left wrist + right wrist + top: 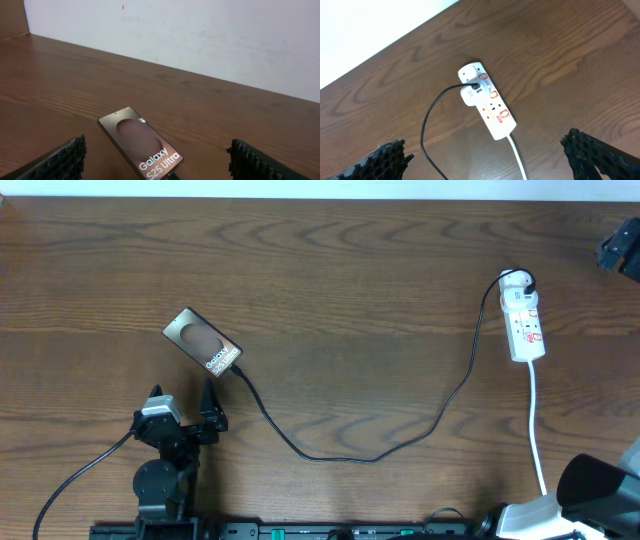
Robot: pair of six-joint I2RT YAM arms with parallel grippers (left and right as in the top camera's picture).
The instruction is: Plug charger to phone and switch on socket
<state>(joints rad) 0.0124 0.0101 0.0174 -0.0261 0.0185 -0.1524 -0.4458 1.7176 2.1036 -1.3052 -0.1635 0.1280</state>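
Observation:
The phone (203, 342) lies flat at the left of the table, with "Galaxy S25 Ultra" lettering at its near end; it also shows in the left wrist view (140, 145). The charger cable (330, 457) runs from the phone's lettered end across the table to a white adapter on the socket (524, 322). Its tip (172, 176) sits at the phone's edge. My left gripper (157, 147) is open and empty, just short of the phone. My right gripper (485, 147) is open and empty, high above the socket (490, 107).
The socket's white cord (537, 430) runs toward the front edge at the right. The right arm's dark body (595, 485) fills the front right corner. A pale wall (200, 35) stands behind the table's far edge.

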